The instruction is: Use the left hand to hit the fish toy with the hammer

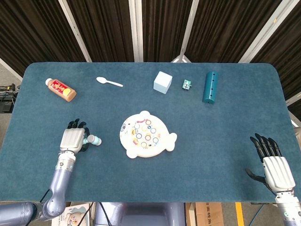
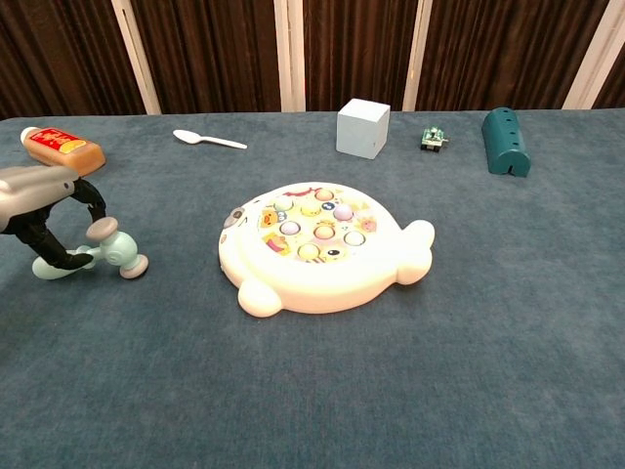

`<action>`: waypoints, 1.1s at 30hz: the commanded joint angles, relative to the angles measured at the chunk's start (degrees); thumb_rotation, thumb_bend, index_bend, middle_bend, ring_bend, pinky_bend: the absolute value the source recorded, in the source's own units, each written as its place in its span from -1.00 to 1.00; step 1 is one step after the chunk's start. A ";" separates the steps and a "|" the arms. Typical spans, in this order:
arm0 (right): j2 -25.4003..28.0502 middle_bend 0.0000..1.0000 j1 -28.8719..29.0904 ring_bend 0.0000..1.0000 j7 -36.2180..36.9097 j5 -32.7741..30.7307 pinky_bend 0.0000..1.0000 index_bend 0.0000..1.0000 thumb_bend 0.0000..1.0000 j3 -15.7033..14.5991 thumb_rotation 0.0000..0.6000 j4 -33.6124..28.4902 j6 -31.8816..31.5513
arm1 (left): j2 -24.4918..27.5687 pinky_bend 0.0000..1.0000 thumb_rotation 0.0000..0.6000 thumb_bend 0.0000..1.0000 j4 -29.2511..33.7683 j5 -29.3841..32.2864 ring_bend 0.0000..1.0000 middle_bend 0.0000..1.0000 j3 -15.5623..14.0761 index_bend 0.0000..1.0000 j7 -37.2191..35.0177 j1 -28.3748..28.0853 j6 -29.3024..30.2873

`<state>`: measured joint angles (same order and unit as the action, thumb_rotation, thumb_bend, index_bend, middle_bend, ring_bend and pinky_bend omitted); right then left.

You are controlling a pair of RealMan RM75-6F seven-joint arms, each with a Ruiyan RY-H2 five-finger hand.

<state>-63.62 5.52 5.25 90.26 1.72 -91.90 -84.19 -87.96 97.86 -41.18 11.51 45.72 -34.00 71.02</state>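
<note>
Left robot hand (image 2: 44,210) – fingers curled around hammer (image 2: 93,254) handle.

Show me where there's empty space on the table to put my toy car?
The near strip between the fish toy and the right hand is bare, and so is the band between the fish and the cube. It is crowded at the left, where the left hand is over the hammer.

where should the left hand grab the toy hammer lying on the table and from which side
Probably the handle of the small mint-green plastic hammer, taken from above. It lies flat on the blue table cloth with its head pointing toward the white fish-shaped toy and its handle end on the outer side, under the left hand, whose fingers already curl around it.
</note>
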 commanded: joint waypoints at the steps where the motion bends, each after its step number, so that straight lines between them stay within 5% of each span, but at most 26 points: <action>1: 0.00 -1.00 0.01 -1.00 0.05 0.01 -0.95 -1.00 -0.58 0.01 1.00 0.04 -0.04 | -0.57 -0.83 1.00 -0.06 -0.39 0.24 -1.00 -0.68 -0.18 -0.02 -0.01 -0.30 0.14; 23: 0.01 -1.00 -0.01 -1.00 0.71 -0.04 -0.95 -1.00 -0.58 0.08 1.00 0.30 -0.28 | -2.35 -0.80 1.00 0.14 -2.23 1.37 -0.99 -0.63 -0.96 0.08 -0.66 -1.36 0.58; 33: 0.01 -1.00 -0.02 -1.00 0.69 -0.16 -0.95 -1.00 -0.58 0.10 1.00 0.35 -0.27 | -2.43 -0.64 1.00 0.19 -2.42 -1.24 -0.83 -0.45 -1.34 0.19 -2.81 -1.18 1.30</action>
<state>-63.61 5.50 5.95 90.10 1.82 -91.54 -84.47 -90.44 95.41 -42.23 10.22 43.08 -35.21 72.21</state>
